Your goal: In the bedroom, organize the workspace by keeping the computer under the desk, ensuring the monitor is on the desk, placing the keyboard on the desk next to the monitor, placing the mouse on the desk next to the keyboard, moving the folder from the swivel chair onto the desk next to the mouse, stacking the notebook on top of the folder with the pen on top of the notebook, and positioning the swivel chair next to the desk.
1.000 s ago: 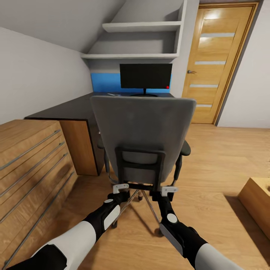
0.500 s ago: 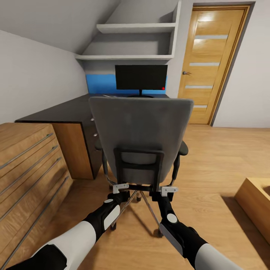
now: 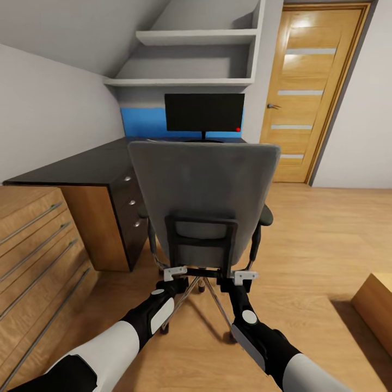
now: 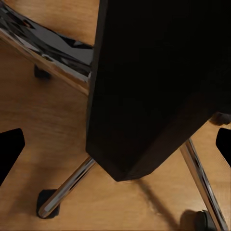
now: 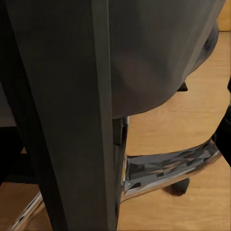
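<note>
While both arms reach to the black frame low on the back of the swivel chair [image 3: 204,190], the step in hand looks like pushing it toward the desk [image 3: 81,166]. The left end effector [image 3: 175,272] sits at the frame's lower left corner and the right end effector [image 3: 245,276] at its lower right; from the head view I cannot tell how wide either is parted or whether either truly clamps the frame, since the fingers are hidden against it. To do this well, I judge both arms should press evenly so the chair rolls straight on its casters rather than swivelling, with the base advancing slowly and steering a little leftward toward the desk's open side.

Going left to right across the room: a wooden drawer chest [image 3: 32,245] stands at the near left, touching the desk's end, where a dark cabinet [image 3: 128,212] with round knobs sits under the glossy black top. The blue back panel [image 3: 142,122] lies behind, and the monitor [image 3: 204,111] stands upright on the desk, beyond the chair back. White shelves [image 3: 190,38] hang above. A wooden door [image 3: 313,92] is at the right, and a light wooden block [image 3: 375,310] rests on the plank floor [image 3: 326,239].
</note>
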`<state>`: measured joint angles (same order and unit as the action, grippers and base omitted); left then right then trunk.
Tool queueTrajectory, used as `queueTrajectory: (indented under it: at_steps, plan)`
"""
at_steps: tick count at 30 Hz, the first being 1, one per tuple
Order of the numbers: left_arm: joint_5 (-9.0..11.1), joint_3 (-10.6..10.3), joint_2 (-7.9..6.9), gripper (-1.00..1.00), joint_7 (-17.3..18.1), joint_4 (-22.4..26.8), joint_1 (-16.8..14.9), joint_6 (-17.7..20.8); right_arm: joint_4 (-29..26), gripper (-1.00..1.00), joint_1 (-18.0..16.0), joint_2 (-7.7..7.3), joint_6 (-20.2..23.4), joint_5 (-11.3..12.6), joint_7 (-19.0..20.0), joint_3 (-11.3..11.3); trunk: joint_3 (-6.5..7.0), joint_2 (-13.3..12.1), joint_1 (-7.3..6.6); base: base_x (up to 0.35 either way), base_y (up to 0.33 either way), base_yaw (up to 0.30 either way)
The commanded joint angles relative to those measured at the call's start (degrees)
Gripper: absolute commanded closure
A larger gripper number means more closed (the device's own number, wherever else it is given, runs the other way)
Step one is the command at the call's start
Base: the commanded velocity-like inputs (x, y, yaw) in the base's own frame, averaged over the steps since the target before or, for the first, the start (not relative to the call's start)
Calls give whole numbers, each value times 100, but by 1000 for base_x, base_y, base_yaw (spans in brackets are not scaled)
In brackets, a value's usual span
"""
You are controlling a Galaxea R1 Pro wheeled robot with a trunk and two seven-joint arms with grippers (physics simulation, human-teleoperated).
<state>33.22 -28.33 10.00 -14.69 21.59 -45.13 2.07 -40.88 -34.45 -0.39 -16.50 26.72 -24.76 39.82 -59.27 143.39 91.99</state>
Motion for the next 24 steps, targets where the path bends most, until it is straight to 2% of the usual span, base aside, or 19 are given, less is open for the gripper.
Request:
queueTrajectory:
  at_steps: [1, 12, 24]
  plan:
    - [11, -24, 0, -100, -43, -7, -4, 22, 1, -100, -9, -5, -45, 53, -32, 35, -5, 2, 2, 274, -72, 0]
    - [0, -33, 0, -100, -43, -187, -4, 22, 1, -100, -9, -5, -46, 48, -45, 35, -5, 2, 2, 243, -108, 3]
    - [9, -33, 0, -100, -43, -215, -4, 22, 1, -100, -9, -12, -46, 53, -38, 35, -40, 2, 2, 186, -118, 124]
